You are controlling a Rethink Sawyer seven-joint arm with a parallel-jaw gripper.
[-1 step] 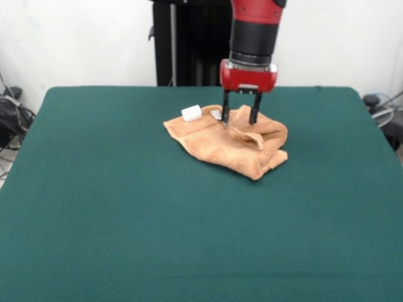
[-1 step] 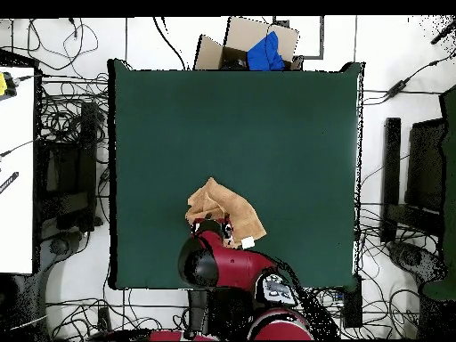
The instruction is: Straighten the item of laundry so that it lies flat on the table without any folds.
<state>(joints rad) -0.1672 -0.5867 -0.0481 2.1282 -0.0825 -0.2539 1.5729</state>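
Towel [image 1: 230, 143] first: you can see it bunched on the far half of the table [image 1: 94, 207], a little right of centre in the front view, folded over itself with a thick doubled lump at its near right corner. Its white tag [image 1: 191, 113] sticks up at the far left edge. Your gripper [image 1: 239, 118] stands straight down over the far part of the cloth, its two fingers spread apart with a ridge of terry below them and the tips a little above the fabric. That placement looks chosen to pinch the top layer so the fold can be peeled back. Nothing is clamped yet, as far as you can judge. From overhead, the arm hides much of the towel's near side. Plenty of bare felt surrounds the cloth for spreading.
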